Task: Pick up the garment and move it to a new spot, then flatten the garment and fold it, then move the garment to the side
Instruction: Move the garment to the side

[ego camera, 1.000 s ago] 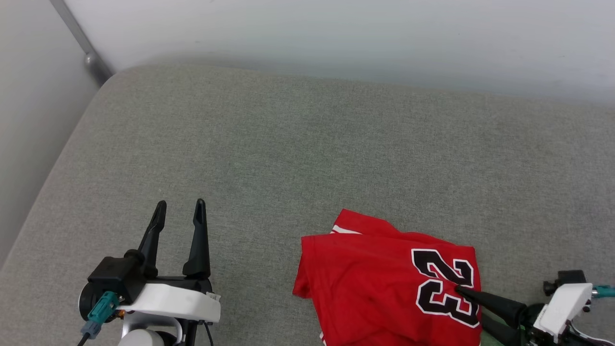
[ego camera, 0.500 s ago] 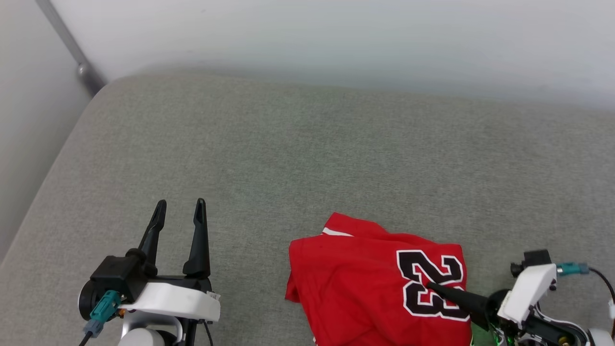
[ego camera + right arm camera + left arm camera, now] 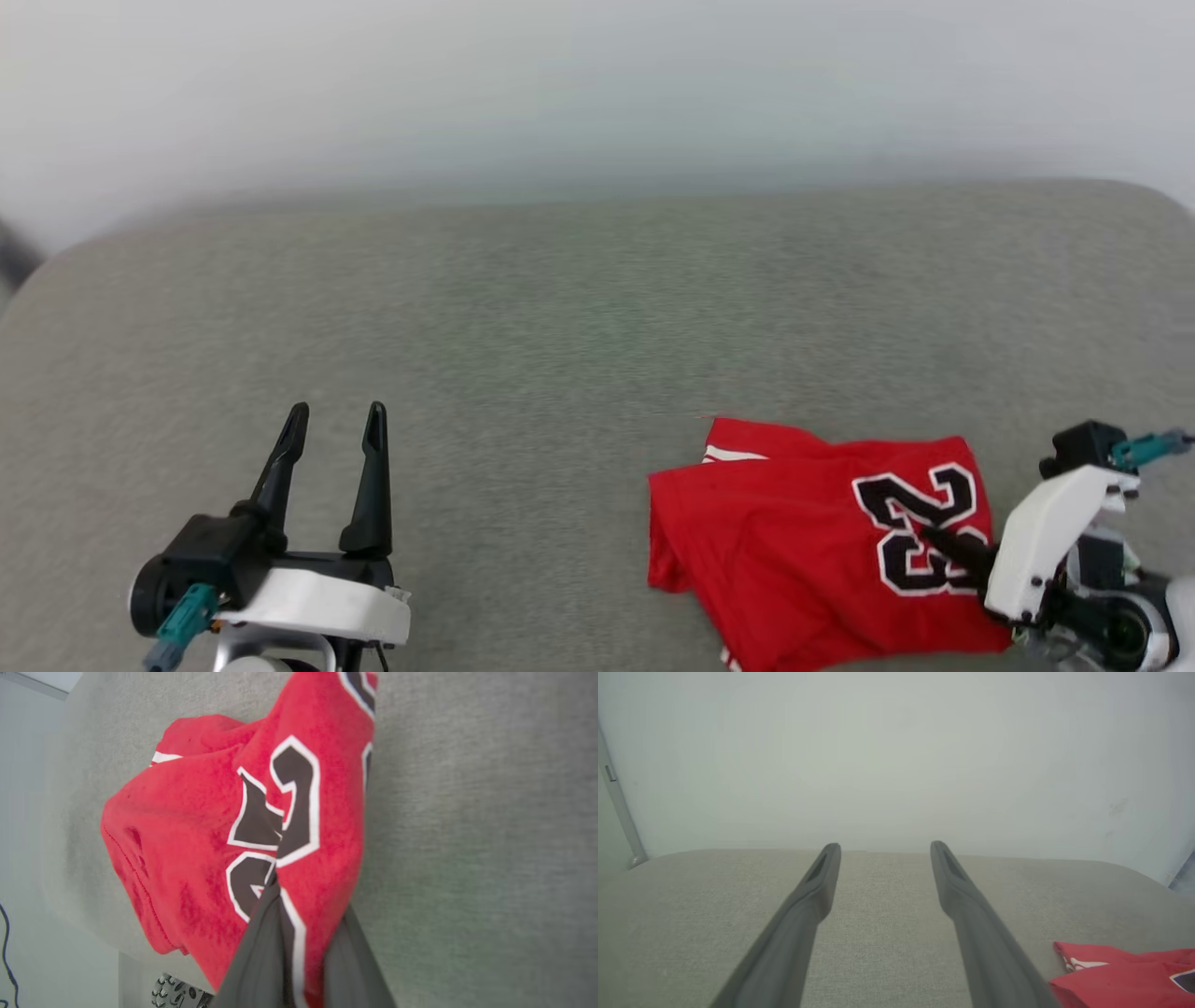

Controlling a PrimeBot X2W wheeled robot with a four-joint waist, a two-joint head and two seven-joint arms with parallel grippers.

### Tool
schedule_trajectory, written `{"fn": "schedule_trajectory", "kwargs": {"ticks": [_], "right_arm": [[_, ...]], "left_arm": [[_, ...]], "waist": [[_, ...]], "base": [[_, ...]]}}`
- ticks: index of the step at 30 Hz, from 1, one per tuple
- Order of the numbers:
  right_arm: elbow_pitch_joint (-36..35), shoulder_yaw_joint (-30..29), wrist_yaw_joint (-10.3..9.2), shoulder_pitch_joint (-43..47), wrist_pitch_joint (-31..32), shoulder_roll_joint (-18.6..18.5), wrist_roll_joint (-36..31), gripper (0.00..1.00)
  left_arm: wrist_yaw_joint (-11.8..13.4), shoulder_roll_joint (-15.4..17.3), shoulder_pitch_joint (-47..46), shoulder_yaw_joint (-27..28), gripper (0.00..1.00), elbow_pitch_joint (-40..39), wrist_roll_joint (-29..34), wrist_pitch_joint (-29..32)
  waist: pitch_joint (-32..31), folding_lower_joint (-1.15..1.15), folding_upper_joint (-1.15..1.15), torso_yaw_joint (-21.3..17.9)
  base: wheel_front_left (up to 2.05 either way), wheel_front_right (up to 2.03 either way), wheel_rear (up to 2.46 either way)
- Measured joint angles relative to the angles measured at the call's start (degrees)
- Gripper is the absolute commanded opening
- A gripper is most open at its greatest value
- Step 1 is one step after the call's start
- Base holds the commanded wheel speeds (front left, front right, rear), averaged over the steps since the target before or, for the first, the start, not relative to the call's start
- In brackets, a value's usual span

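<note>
Right claw (image 3: 930,535) clamped on folded red jersey (image 3: 775,537) at the 23 (image 3: 910,509); left claw (image 3: 336,412) spread, empty, over grey upholstery (image 3: 560,327)

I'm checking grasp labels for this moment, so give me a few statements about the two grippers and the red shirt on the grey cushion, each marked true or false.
1. The right gripper is shut on the garment. True.
2. The left gripper is shut on a sleeve. False: it is open, holds nothing and is well apart from the garment.
3. The garment lies spread out flat in the middle of the grey cushion. False: it lies folded over itself near the cushion's near edge, on the robot's right.
4. A black number with a white outline shows on the garment's upper face. True.
</note>
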Motion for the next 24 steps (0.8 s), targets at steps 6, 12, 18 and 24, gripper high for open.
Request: {"fn": "schedule_trajectory", "kwargs": {"ticks": [6,12,18,24], "right_arm": [[1.3,-0.5,0.0,-5.6,-0.8,-1.4,-6.2,0.0],[5.1,-1.4,0.0,-15.3,-5.0,-2.1,-11.8,0.0],[10.5,-5.6,0.01,-23.5,-10.9,-3.2,-16.7,0.0],[14.7,-13.1,0.0,-31.0,-14.6,-6.2,-21.8,0.0]], "left_arm": [[0.3,2.0,-1.4,0.8,1.0,-3.9,0.4,1.5],[-0.4,5.5,-7.3,1.0,1.0,-9.6,1.8,5.1],[-1.5,8.4,-14.0,0.6,1.0,-15.1,3.1,8.7],[-2.6,10.6,-19.6,-0.5,1.0,-19.7,4.3,12.2]], "waist": [[1.4,0.0,0.0,-8.1],[8.4,0.0,0.0,-14.3],[18.4,0.0,0.0,-18.4],[27.4,0.01,0.0,-21.1]], "base": [[0.0,0.0,0.0],[0.0,0.0,0.0],[0.0,0.0,0.0],[0.0,0.0,0.0]]}}
